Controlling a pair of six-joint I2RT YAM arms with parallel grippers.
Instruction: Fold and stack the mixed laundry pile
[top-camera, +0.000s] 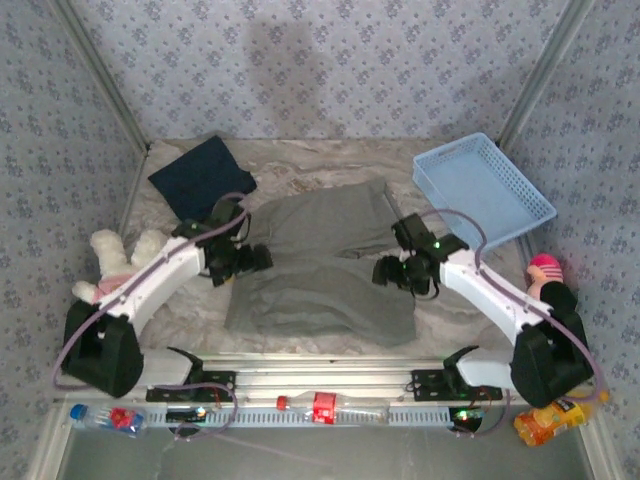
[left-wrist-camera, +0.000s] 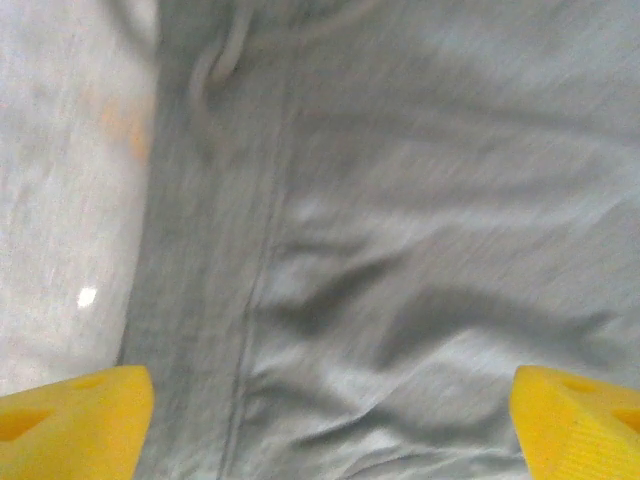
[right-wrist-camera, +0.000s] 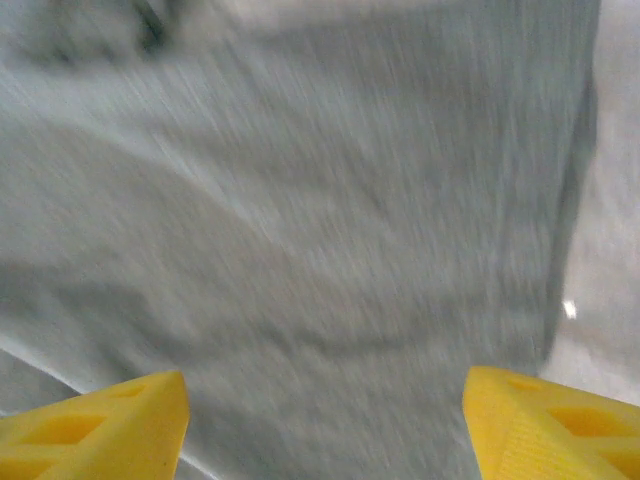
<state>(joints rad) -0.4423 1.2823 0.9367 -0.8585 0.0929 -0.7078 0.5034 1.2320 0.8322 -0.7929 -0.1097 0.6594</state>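
Navy T-shirt (top-camera: 203, 175) looks folded at far-left of counter (top-camera: 300, 160) -- grey-olive garment (top-camera: 320, 275) mid-counter, part-folded, left pincer (top-camera: 250, 258) and right pincer (top-camera: 392, 272) spread, empty, at its edges -- final fold, stacking left.

Greys and blues against patterned walls

The garment (top-camera: 320, 275) was a plain grey-olive and the T-shirt (top-camera: 203, 175) dark navy. The basket (top-camera: 483, 188) was light blue, the plush toy (top-camera: 118, 252) white, the bench (top-camera: 300, 170) marbled off-white, and the walls (top-camera: 330, 60) pale lilac with small floral sprigs. The left gripper (left-wrist-camera: 330, 430) and right gripper (right-wrist-camera: 325, 425) had yellow jaws.
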